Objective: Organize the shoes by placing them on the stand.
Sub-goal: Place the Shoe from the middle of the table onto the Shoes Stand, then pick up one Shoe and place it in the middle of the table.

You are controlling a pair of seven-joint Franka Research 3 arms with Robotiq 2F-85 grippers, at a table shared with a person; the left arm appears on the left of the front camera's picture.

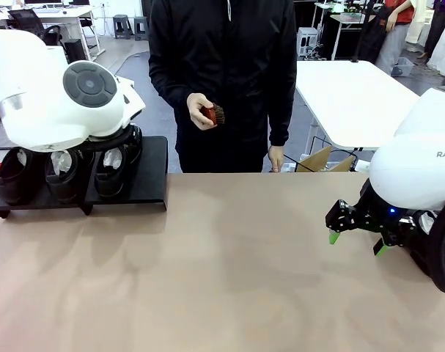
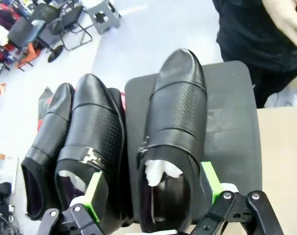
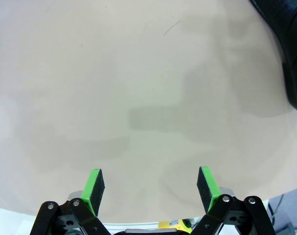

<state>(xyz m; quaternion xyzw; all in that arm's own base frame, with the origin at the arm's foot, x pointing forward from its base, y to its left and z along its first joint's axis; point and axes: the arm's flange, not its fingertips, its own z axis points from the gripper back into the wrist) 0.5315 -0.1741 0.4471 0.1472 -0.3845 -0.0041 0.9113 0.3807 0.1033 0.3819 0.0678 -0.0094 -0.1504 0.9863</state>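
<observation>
The shoes (image 2: 175,137) stand in a row on the stand (image 1: 145,172), a low black rack at the left end of the brown desk (image 1: 229,271), toes pointing toward the far side where the person stands. In the left wrist view three of them can be told apart: one with a perforated vamp and whitish paper stuffing in its opening, sitting on the stand's flat panel (image 2: 231,122); just beside it a second shoe (image 2: 92,142) with a small metal bar across the instep; and beyond that a third shoe (image 2: 48,147), touching the second. In the front view the left arm's white housing hangs over the rack and hides part of the row, so pale stuffing shows in the openings of the shoes under it, and the rightmost part of the stand is bare. The left pincer (image 2: 153,188) sits over the heel end of the perforated shoe with its green pads (image 2: 95,193) spread apart, one on each side of the shoe's opening and not pressing on the leather. The right pincer (image 1: 358,238) is well apart from the stand, low over the bare desk at the right side, its green-tipped fingers likewise wide apart with nothing between them. At the far edge of the desk the person in a black top holds a small reddish-brown brush (image 1: 213,115) in one hand (image 1: 199,110), while the other hand (image 1: 276,158) hangs down near the desk's edge.
</observation>
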